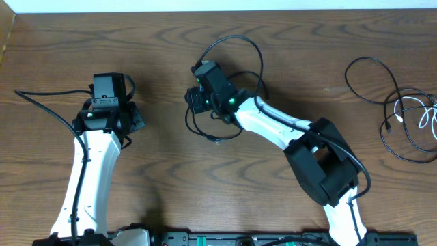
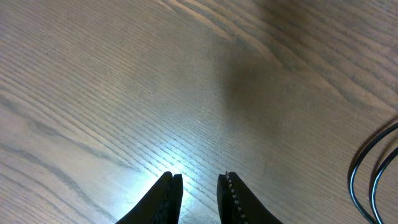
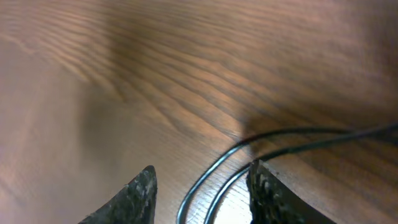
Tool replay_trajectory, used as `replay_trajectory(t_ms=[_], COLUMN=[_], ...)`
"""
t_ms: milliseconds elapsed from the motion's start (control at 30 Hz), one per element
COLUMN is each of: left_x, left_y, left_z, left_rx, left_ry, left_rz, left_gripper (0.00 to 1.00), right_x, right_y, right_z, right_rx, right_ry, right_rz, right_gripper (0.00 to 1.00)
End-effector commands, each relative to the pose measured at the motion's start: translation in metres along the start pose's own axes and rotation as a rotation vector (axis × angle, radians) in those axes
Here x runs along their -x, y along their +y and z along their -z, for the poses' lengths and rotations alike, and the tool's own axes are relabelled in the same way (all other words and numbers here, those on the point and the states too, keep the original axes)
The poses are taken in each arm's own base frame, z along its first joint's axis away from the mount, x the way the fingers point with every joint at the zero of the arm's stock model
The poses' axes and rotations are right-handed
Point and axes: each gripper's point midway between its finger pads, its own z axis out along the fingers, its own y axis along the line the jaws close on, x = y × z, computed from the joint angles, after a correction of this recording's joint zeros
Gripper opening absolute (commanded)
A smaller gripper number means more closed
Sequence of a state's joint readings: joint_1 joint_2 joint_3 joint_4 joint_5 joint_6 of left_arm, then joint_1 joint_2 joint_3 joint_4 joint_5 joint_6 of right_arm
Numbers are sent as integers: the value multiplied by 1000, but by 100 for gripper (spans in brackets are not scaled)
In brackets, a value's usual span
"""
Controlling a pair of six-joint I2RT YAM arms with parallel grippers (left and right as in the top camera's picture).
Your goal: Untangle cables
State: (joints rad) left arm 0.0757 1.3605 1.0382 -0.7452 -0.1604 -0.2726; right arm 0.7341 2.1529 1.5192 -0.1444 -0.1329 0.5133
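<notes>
Thin black cable loop (image 1: pixel 235 38) lies mid-tabletop, well apart from the heap of more thin black cords plus one white cord (image 1: pixel 410 119) near the right edge. In the wrist view, two strands of that loop run side by side between the fingers of the right pincer (image 3: pixel 202 193). The fingers are spread wide, nothing pinched yet. My read: the step in hand is grabbing this loop to drag it clear. To do it well, I'd go lower until both tips nearly touch the brown wood-grain tabletop (image 1: pixel 157 41). Then centre on the strands, close on one if they can be separated, otherwise both, and pull slowly away from the heap so the plug end doesn't snag. Right arm is stretched in diagonally from the lower right, wrist pitched down over the loop. Left pincer (image 2: pixel 199 193) hovers over bare wood, tips slightly parted, holding nothing. The left arm reaches up from the near edge on the left side, well clear.
</notes>
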Motion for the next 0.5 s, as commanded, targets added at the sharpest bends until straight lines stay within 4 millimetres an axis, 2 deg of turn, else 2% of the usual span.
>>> replay_trajectory(t_ms=[0,167,267,367,467], left_x=[-2,-3,-3,-2,4], left_y=[2,1,1,-1,-7], left_z=[-1,-1,-1,-1,-1], left_rx=[16,10,10,-3,-36], left_ry=[10,13,12,10,-12], left_rz=[-2,-3,-2,-1,5], left_gripper=[25,25,25,25,26], right_x=[-7,-14,-16,-24,-10], right_y=[-17,-26,-27,-40,-45], right_z=[-12,-18,-16,-2,18], right_rx=[-104,-144,-155,-238,-284], right_ry=[-23,-25,-7,94,153], right_rz=[-123,-220,-183,-185,-162], right_gripper=[46,46,44,45,52])
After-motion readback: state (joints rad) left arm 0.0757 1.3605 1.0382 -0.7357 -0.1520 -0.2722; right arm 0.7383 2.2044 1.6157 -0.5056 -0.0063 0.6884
